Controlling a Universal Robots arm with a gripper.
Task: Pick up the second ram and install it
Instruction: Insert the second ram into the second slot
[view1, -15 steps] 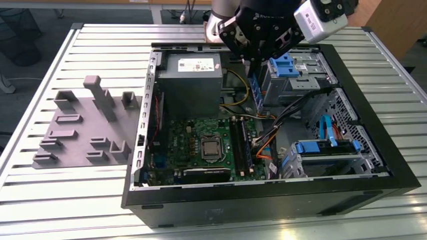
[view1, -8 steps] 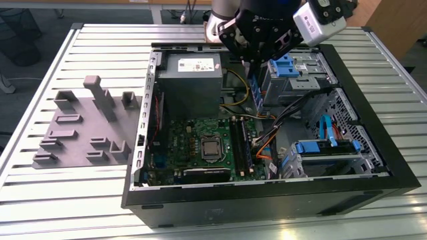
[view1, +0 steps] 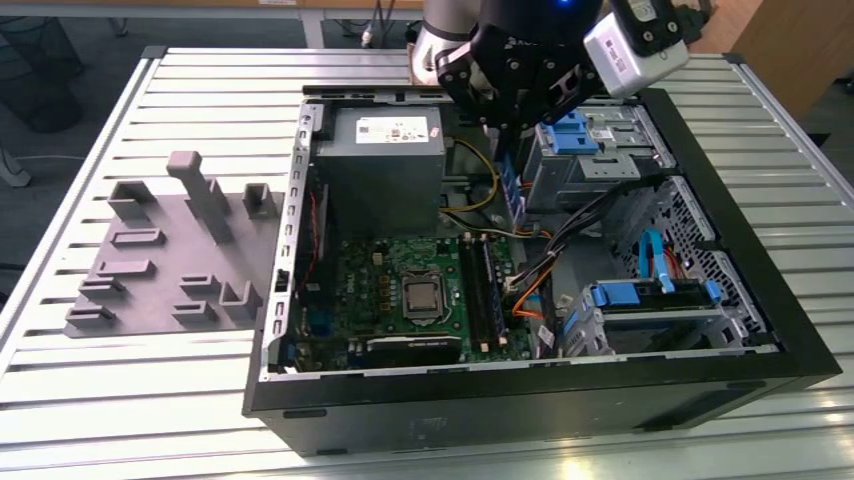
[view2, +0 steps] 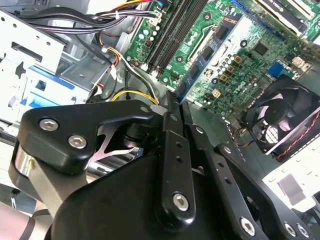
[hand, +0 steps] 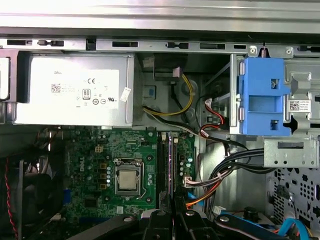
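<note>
Now I have the end effector (view2: 172, 97) clamped narrow on the second ram (view2: 207, 55), held edge-down above the motherboard (hand: 100, 150) slots (hand: 161, 160) inside the computer case (view1: 747, 330); I judge seating needs careful alignment with a slot.
</note>
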